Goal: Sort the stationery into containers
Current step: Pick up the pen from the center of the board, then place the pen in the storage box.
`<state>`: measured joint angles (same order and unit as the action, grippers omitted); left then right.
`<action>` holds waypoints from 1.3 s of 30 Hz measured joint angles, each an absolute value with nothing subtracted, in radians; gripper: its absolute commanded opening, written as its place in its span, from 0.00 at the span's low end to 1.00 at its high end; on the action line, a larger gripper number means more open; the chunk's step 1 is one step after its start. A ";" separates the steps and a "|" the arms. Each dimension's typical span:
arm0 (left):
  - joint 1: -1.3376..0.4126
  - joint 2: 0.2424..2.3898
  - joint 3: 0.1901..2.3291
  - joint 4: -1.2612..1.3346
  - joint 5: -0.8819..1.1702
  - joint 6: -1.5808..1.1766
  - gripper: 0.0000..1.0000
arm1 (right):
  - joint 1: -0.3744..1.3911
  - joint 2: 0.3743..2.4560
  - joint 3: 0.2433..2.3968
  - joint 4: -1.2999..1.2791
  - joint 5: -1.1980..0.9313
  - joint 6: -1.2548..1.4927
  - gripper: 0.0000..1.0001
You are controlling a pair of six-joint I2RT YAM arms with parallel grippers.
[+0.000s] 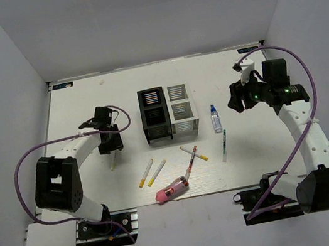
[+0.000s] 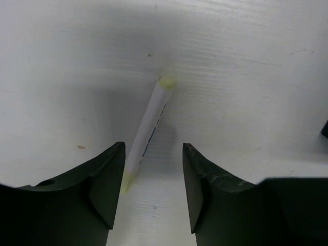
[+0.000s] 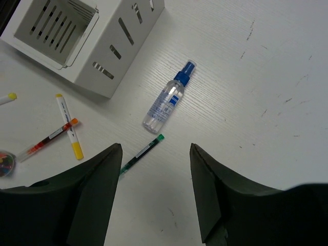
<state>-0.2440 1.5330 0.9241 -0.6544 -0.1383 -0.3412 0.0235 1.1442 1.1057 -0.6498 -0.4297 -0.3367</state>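
Observation:
My left gripper (image 1: pixel 110 146) is open and low over the table, left of the black organiser box (image 1: pixel 154 116). In the left wrist view, a white stick with yellow tips (image 2: pixel 148 130) lies on the table between the open fingers, close to the left one (image 2: pixel 105 179). My right gripper (image 1: pixel 235 99) is open and empty, raised to the right of the white box (image 1: pixel 182 109). The right wrist view shows the blue-capped bottle (image 3: pixel 166 102) and the green pen (image 3: pixel 142 152) lying on the table below it.
Two more white sticks (image 1: pixel 151 172) lie in front of the boxes. A third white stick (image 1: pixel 194 153), the red pen (image 1: pixel 189 164) and the pink cylinder (image 1: pixel 171 190) lie near the front. The bottle (image 1: pixel 215 118) and green pen (image 1: pixel 224 145) lie right of the boxes.

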 measured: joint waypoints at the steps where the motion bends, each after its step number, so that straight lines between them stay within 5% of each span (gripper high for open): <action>1: -0.244 1.541 0.923 -0.644 -0.138 -0.340 0.57 | 0.023 1.142 1.101 -0.649 -0.430 -0.335 0.62; 9: -0.244 1.573 0.861 -0.579 -0.137 -0.338 0.48 | 0.020 1.139 1.082 -0.650 -0.448 -0.321 0.62; 13: -0.244 1.576 0.859 -0.551 -0.134 -0.339 0.36 | 0.020 1.137 1.081 -0.651 -0.478 -0.322 0.62; 19: -0.244 1.575 0.857 -0.526 -0.138 -0.340 0.01 | 0.020 1.127 1.081 -0.685 -0.586 -0.363 0.54; 24: -0.248 1.522 0.865 -0.573 -0.151 -0.341 0.00 | 0.020 1.092 1.081 -0.735 -0.702 -0.440 0.22; 28: -0.252 1.394 0.957 -0.659 -0.156 -0.336 0.00 | 0.021 1.066 1.062 -0.775 -0.779 -0.505 0.09; 39: -0.253 1.303 1.258 -0.431 0.082 -0.367 0.00 | 0.026 1.039 0.949 -0.912 -0.923 -0.725 0.18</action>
<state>-0.2531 1.3029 1.2583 -0.4309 0.0818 -0.3668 0.0261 1.0393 0.9485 -0.9119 -0.9230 -0.7250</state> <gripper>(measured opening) 0.060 0.174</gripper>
